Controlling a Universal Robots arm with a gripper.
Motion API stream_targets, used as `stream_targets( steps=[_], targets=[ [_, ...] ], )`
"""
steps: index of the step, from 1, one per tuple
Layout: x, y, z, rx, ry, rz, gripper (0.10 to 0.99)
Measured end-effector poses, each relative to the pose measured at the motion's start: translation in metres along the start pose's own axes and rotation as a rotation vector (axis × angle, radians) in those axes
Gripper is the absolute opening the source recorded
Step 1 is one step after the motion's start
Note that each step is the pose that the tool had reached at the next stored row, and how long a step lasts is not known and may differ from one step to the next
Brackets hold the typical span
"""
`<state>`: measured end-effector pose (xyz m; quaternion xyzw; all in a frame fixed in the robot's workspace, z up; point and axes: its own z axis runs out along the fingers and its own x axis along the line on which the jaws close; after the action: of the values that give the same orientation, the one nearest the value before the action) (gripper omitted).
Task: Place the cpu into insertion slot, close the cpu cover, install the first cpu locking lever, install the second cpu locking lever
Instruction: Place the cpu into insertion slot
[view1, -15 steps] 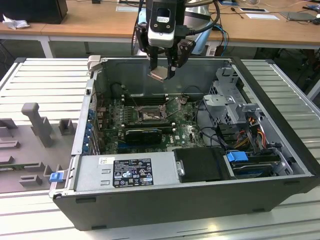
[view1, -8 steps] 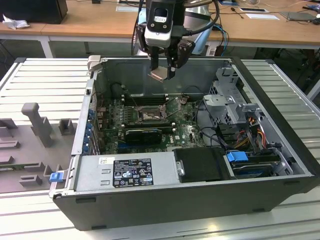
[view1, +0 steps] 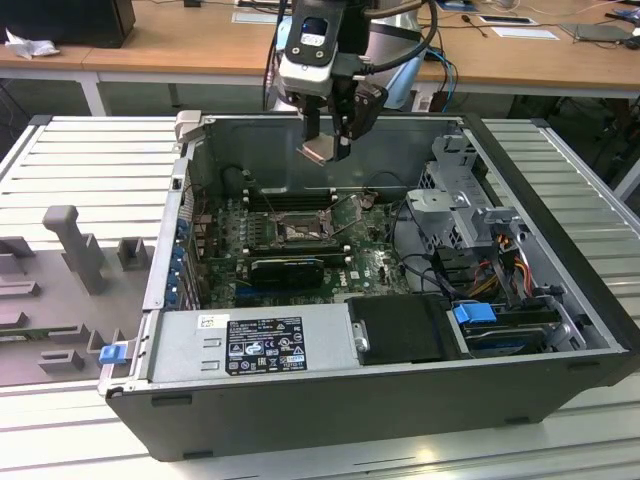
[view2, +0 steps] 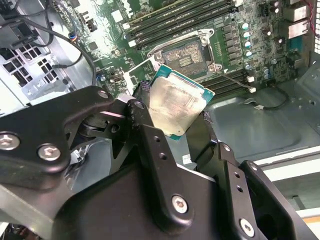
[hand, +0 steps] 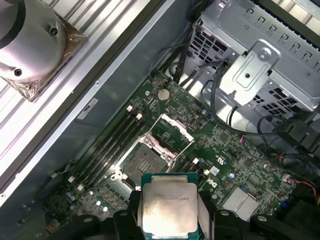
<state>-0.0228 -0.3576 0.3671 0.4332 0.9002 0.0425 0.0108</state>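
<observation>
The open computer case (view1: 300, 400) lies on its side, the green motherboard (view1: 375, 265) on its floor; the gripper (view1: 328, 142) hangs above the board, its 2 fingers (view2: 150, 145) clamped on opposite edges of the cpu (hand: 168, 207), whose metal top shows in both wrist views; the cpu is in the air, well apart from the insertion slot (hand: 142, 162), which lies bare beside the memory slots (hand: 107, 147); the cpu cover (hand: 172, 131) seems swung up off the slot, though its angle is hard to judge.

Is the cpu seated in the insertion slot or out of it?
Out. The gripper holds the cpu by its edges, above the board; the insertion slot below shows its bare contact field.
</observation>
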Motion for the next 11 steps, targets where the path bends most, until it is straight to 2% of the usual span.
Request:
stream_targets(
  steps=[5,11],
  targets=[
    [-0.0001,-0.0001,0.0016,0.004,-0.0053,0.003,0.529],
    [-0.0001,-0.0001,0.0019,0.004,-0.0084,0.033,0.529]
  ],
)
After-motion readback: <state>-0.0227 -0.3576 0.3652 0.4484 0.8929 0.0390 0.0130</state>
